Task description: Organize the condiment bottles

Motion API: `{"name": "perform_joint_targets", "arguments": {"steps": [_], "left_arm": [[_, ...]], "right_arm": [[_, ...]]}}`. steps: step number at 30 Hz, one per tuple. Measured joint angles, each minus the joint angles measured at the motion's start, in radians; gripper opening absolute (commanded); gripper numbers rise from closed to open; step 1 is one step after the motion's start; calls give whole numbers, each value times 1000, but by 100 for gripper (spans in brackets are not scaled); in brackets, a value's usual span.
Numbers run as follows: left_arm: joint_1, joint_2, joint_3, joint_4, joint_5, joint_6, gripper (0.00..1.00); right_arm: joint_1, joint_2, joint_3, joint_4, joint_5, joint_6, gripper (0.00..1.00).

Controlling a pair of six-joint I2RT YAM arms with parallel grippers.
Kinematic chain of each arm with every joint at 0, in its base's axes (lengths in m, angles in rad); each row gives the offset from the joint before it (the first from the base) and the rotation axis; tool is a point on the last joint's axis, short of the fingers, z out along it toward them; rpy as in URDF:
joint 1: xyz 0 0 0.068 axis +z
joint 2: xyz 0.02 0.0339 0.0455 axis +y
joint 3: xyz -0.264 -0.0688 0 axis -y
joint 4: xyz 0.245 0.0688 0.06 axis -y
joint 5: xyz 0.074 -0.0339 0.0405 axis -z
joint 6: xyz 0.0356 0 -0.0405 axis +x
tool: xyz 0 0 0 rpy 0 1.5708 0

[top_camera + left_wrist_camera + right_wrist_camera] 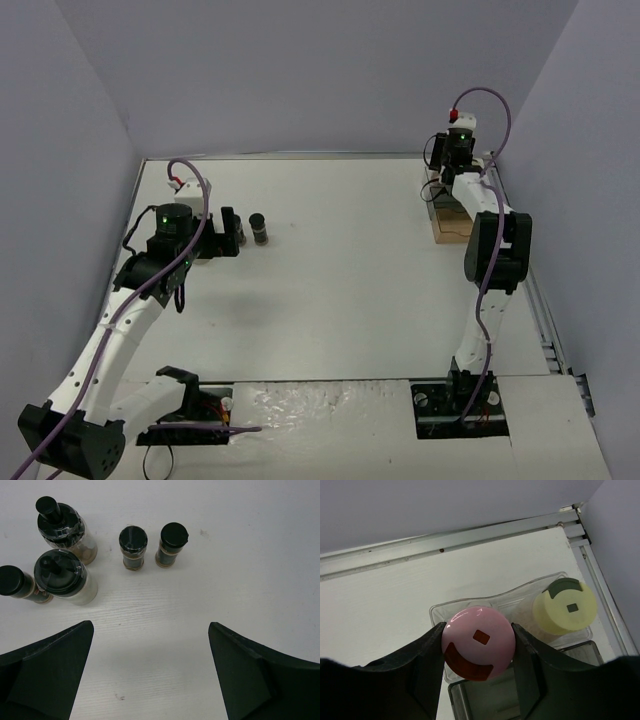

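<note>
In the left wrist view five black-capped bottles stand on the white table: two larger shakers (62, 527) (64, 576), a small jar at the left edge (15, 582), and two small dark jars (133, 547) (171, 544). My left gripper (151, 630) is open and empty, a little short of them; it also shows in the top view (228, 235). My right gripper (478, 641) is shut on the pink-capped bottle (478, 639), over the left slot of the clear tray (437, 612). I cannot tell whether the bottle rests in the slot. A pale yellow-capped bottle (565, 611) sits in the right slot.
The tray with its wooden base (452, 228) stands at the far right, near the back wall and the table's right rail (545, 320). A metal strip (445, 542) runs along the back edge. Two dark jars show beside the left gripper in the top view.
</note>
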Motion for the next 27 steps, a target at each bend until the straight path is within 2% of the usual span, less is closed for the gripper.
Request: {"name": "perform_joint_targets", "arguments": {"steps": [7,9,15,23,27], "left_arm": [[0,0,0,0,0,0,97],[0,0,0,0,0,0,97],[0,1,0,1,0,0,97],[5,10,0,1,0,-3,97],[6,28,0,-1,-1,-18,97]], "right_arm": [[0,19,1,-8,-45,-19,45],[0,25,2,-10,-55,-22,55],[0,42,26,-39,-95,-27,74],[0,33,40,-85,-127,-25,81],[0,-50,-5,-121,-155,-15,89]]}}
